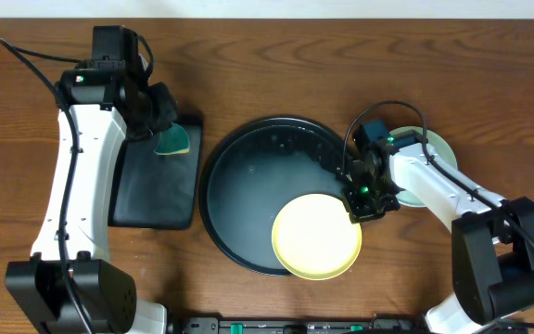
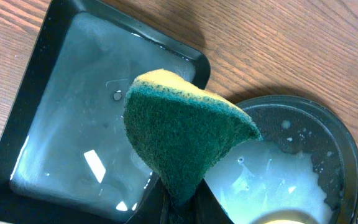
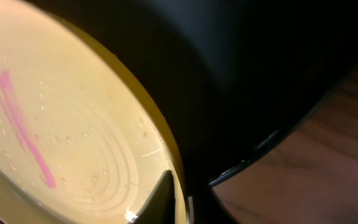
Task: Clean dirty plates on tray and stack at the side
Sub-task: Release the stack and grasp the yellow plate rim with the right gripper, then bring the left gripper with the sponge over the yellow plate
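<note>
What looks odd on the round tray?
The yellow plate lies askew, overhanging the tray's rim, its edge pinched in the right tool. A pink streak smears its face.

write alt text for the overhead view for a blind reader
The right gripper is shut on the rim of a yellow plate lying at the lower right edge of a large round black tray. The left gripper holds a green sponge over a rectangular black tray; a mint plate sits partly under the right arm.

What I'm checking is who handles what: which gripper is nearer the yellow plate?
Right. The right gripper grips the rim of the yellow plate; the left gripper holds a sponge over the rectangular tray, far away.
</note>
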{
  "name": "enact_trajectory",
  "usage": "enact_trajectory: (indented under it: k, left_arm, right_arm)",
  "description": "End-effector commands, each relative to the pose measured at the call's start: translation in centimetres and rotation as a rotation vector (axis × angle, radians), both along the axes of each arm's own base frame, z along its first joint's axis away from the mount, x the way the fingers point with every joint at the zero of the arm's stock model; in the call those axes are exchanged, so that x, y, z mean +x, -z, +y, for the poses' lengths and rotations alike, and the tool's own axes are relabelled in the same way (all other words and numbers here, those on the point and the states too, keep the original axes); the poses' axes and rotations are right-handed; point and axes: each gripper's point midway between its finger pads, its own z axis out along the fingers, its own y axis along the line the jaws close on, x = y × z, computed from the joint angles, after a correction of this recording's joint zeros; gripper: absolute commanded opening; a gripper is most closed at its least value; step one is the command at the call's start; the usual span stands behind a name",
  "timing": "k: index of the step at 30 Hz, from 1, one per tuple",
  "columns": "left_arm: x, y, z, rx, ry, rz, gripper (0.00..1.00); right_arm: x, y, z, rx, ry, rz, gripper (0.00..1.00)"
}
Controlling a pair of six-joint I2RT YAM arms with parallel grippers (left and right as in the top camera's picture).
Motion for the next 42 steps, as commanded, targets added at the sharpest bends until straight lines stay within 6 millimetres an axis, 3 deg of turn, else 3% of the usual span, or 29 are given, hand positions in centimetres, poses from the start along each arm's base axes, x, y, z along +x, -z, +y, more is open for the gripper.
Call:
enact_trajectory:
  k: [1, 6, 15, 19, 23, 31, 33, 36, 38, 42]
  left_arm:
    - [-0.2, 0.3, 0.1, 0.007, 0.01, 0.007, 0.08]
    - [-0.2, 0.3, 0.1, 0.006, 0.01, 0.007, 0.08]
    - [-0.2, 0.3, 0.0, 0.006, 0.011, 0.007, 0.08]
    - [-0.2, 0.3, 0.0, 0.006, 0.011, 0.007, 0.08]
    - [-0.2, 0.3, 0.0, 0.005, 0.008, 0.007, 0.08]
    - [-0.2, 0.3, 0.0, 0.003, 0.004, 0.008, 0.08]
    - [-0.2, 0.3, 0.0, 0.003, 0.005, 0.008, 0.08]
    - [-0.2, 0.3, 0.0, 0.003, 0.005, 0.008, 0.08]
    - [-0.2, 0.3, 0.0, 0.003, 0.006, 0.008, 0.08]
    - [-0.2, 0.3, -0.5, 0.004, 0.019, 0.008, 0.08]
  right_arm:
    - [0.1, 0.3, 0.3, 0.002, -0.018, -0.01, 0.01]
    - [1.9, -0.4, 1.2, 0.035, -0.002, -0.067, 0.01]
    - [9.8, -6.0, 4.0, 0.125, 0.086, -0.305, 0.01]
    - [11.1, -6.2, 4.0, 0.11, 0.142, -0.349, 0.01]
    - [11.0, -5.2, 4.4, 0.094, 0.147, -0.325, 0.01]
    - [9.2, -0.7, 6.7, 0.081, 0.148, -0.184, 0.01]
    - [8.9, -0.2, 7.8, 0.131, 0.15, -0.149, 0.1]
    - [8.9, 0.3, 8.5, 0.166, 0.184, -0.116, 0.31]
    - [8.9, 0.5, 8.5, 0.158, 0.203, -0.11, 0.37]
    - [9.0, 0.8, 8.0, 0.119, 0.257, -0.102, 0.36]
